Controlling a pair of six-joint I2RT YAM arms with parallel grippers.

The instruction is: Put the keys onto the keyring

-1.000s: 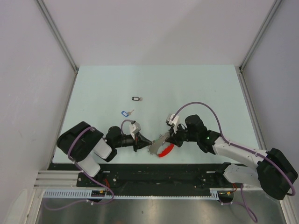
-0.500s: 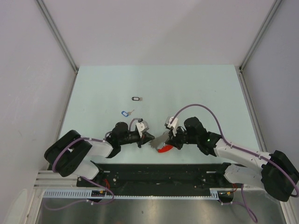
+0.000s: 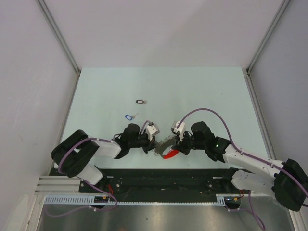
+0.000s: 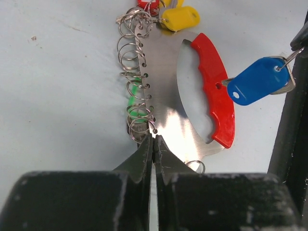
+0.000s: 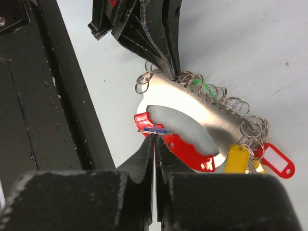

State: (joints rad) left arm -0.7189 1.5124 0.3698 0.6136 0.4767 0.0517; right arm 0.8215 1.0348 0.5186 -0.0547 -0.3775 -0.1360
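Note:
The keyring [image 4: 168,110] is a curved steel plate with a red grip and a row of wire rings carrying yellow, green and red tags; it lies between the arms [image 3: 163,145]. My left gripper [image 4: 154,138] is shut, its tips against the plate's ringed edge at the last ring. My right gripper [image 5: 154,136] is shut on a blue-tagged key [image 4: 260,79], held just over the red grip [image 5: 183,144]. A second blue-tagged key [image 3: 128,116] and a black-tagged key [image 3: 140,101] lie on the table farther back.
The black base rail [image 3: 163,178] runs along the near edge just in front of the keyring. White walls close in the pale table [image 3: 202,91] on three sides. A purple cable [image 3: 202,109] arcs over the right arm.
The tips of both grippers and the keyring have hardly moved. The left arm has stretched out to the right, keeping its tips at the plate's edge.

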